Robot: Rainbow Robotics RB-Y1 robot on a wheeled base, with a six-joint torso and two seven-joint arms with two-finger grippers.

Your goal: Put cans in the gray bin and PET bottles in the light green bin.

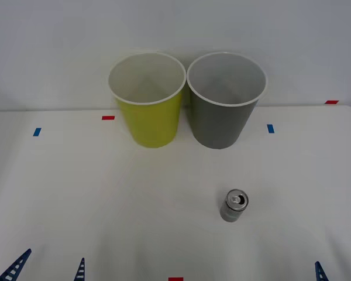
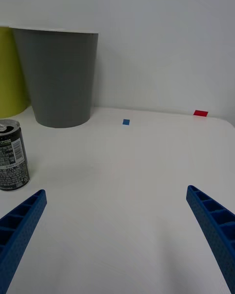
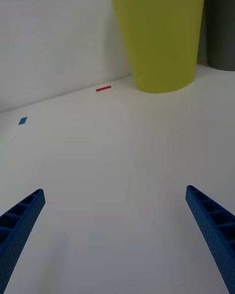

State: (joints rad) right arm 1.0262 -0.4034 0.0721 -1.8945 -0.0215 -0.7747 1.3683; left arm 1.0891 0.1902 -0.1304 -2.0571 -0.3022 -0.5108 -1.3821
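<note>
Looking across the white counter [image 1: 58, 193], I start with the two bins at the far edge, standing upright, side by side and nearly touching: the light green bin [image 1: 147, 99] on my left, the gray bin [image 1: 225, 99] on my right. Both look empty from above, pale inside.

Nearer to me stands the can [image 1: 234, 205], upright with its silver top and pull tab facing up, so its long axis is vertical. It sits well in front of the gray bin, roughly in line with it, on the right half of the counter.

That settles which arm I would use. My right gripper [image 2: 115, 225] hangs low at the near right edge, fingers spread wide apart and holding nothing. In its wrist view the can stands just ahead of one finger [image 2: 22, 220], off to the side of the gap, not between the fingers. I judge a short sideways shift toward the centre and a push forward would bring the can between them.

My left gripper [image 3: 115, 225] waits at the near left edge, also spread open and empty, facing the light green bin and well apart from the can. No bottle on the counter that I can make out.
</note>
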